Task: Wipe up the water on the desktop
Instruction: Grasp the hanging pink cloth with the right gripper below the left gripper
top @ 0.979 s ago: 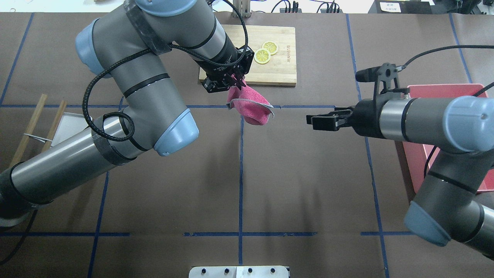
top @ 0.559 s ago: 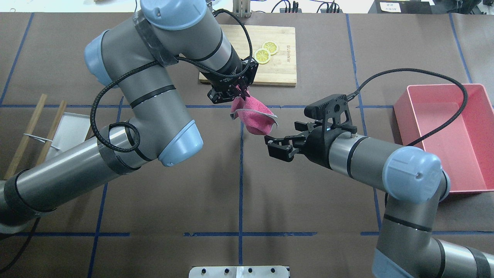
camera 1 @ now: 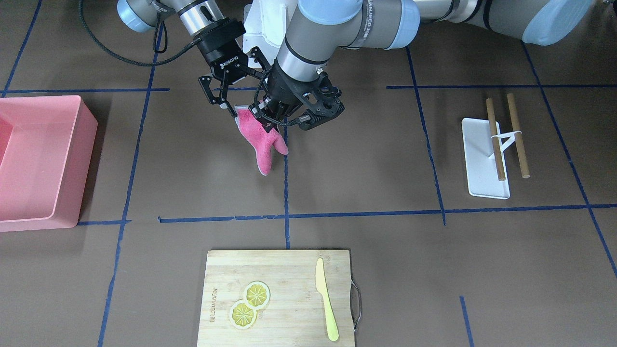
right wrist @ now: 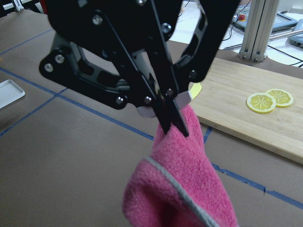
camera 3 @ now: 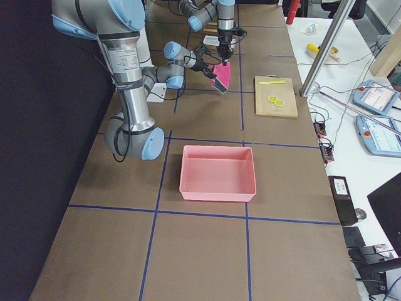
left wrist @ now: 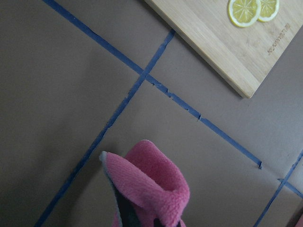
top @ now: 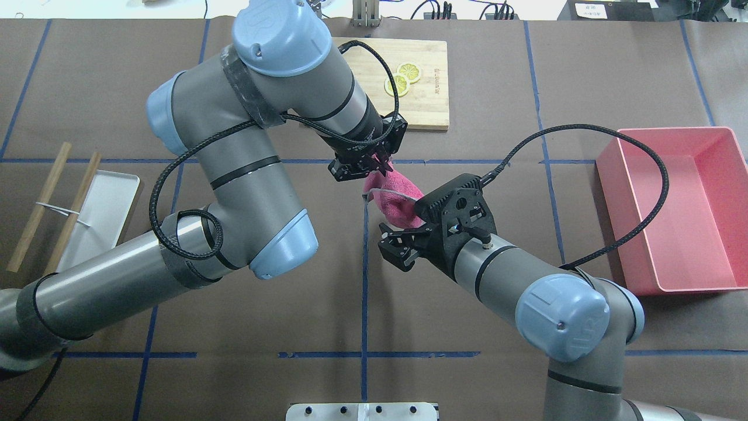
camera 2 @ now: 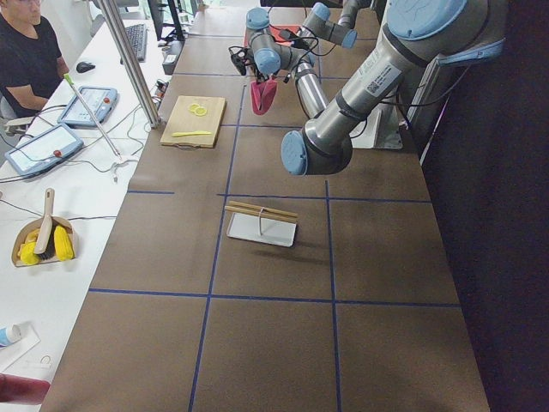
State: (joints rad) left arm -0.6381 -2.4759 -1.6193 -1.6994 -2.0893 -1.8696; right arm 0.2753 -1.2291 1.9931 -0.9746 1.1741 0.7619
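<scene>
The desktop (top: 467, 304) is a brown surface crossed by blue tape lines; I see no water on it. My left gripper (top: 375, 166) is shut on the top of a pink cloth (top: 394, 202), which hangs above the desktop near the centre. The right wrist view shows my left gripper's closed fingertips (right wrist: 174, 120) pinching the cloth (right wrist: 184, 184). My right gripper (top: 396, 252) is open, just beside and below the hanging cloth, not holding it. In the front view the cloth (camera 1: 264, 142) hangs between both grippers. The left wrist view shows the cloth (left wrist: 147, 189) from above.
A bamboo cutting board (top: 429, 96) with two lemon slices (top: 403, 79) and a yellow knife (camera 1: 327, 299) lies at the far centre. A pink bin (top: 678, 204) stands at the right. A white tray (top: 99, 210) with two wooden sticks lies at the left.
My right arm swung in from the right and now has its open gripper right beside the cloth. My left gripper carried the cloth nearer and a little to the right.
</scene>
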